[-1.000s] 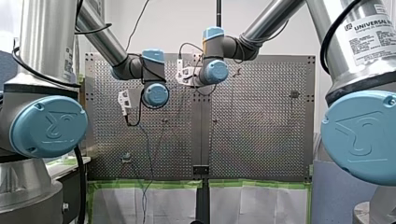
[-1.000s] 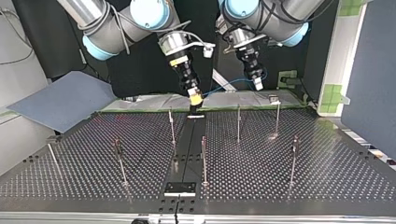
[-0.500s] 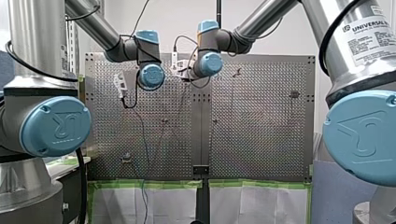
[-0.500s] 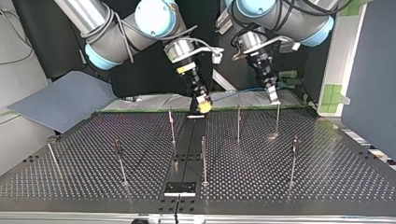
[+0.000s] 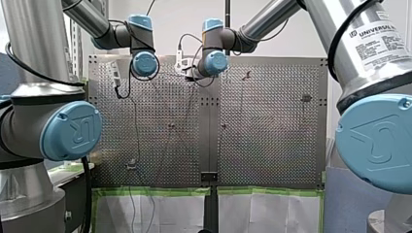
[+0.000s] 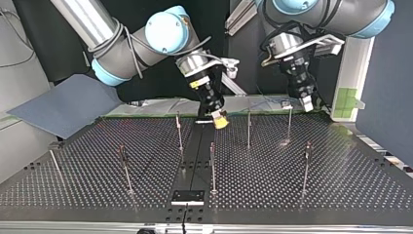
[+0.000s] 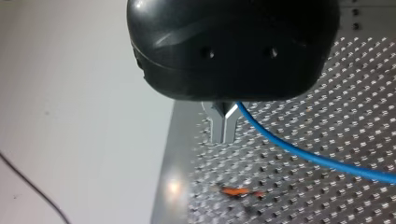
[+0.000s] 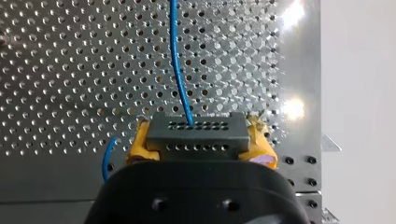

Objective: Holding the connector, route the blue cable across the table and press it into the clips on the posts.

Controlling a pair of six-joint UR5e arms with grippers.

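My right gripper (image 8: 198, 137) is shut on a grey perforated connector (image 8: 196, 127), held between its yellow pads (image 8: 138, 142). The blue cable (image 8: 177, 60) runs out of the connector over the perforated table. In the top view that gripper (image 6: 220, 120) hangs over the table's black centre strip. My left gripper (image 7: 224, 133) has its metal fingers shut on the blue cable (image 7: 299, 151), which trails off to one side. In the top view it (image 6: 307, 101) hovers near the far right post (image 6: 289, 122).
Several thin posts stand on the table, among them one (image 6: 179, 131) beside the centre strip, one (image 6: 249, 129) between the two grippers and one (image 6: 306, 165) nearer the camera. A grey board (image 6: 63, 105) lies off the table's left corner. Green tape edges the far side.
Both arms swung toward the top view's right. My left gripper travelled past the far right post with the cable. My right gripper rose higher over the centre strip.
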